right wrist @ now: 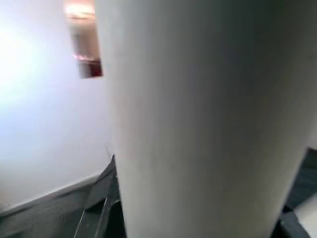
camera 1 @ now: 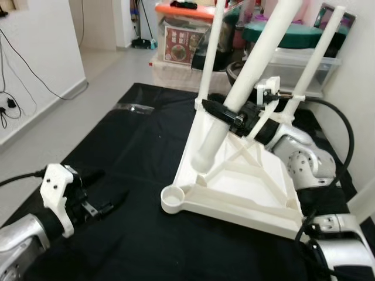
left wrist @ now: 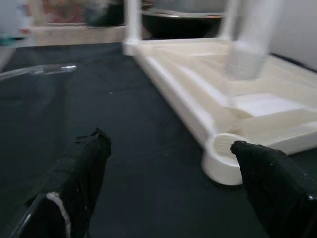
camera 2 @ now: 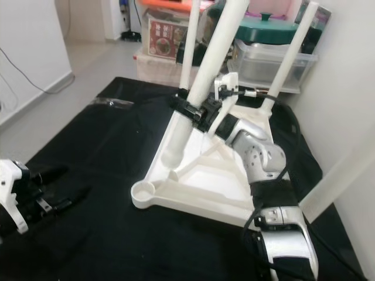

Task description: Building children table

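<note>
Lying upside down on a black mat [camera 1: 135, 146], a white plastic tabletop [camera 1: 246, 181] shows its ribbed underside, with two thin white legs already standing up from its far corners: one at the far left corner [camera 1: 212, 52] and one at the far right corner [camera 1: 316, 58]. The near left corner ends in an open round socket [camera 1: 174, 199] with no leg in it. The right gripper [camera 1: 225, 114] reaches in from the tabletop's right edge and its black fingers are clamped around a thicker white leg [camera 1: 252, 70], which leans up and away toward the far side, its lower end hanging over the tray-like underside a little beyond the open socket and not seated in it. In the right wrist view that leg [right wrist: 208, 119] sits close against the camera, with a pale wall behind it. The left gripper [camera 1: 99, 202] hovers low over the mat near its near left corner, well apart from the tabletop, with its two black fingers [left wrist: 84, 168] spread wide and nothing between them; the left wrist view looks past them to the socket [left wrist: 223, 156] and the tabletop's near edge. Beyond the mat's far edge stand clear storage boxes [camera 1: 181, 41], one with an orange lid, and a green-lidded pot [camera 1: 287, 35] on a plastic bin. A strip of clear plastic wrap [camera 1: 132, 108] lies near the mat's far left edge.
</note>
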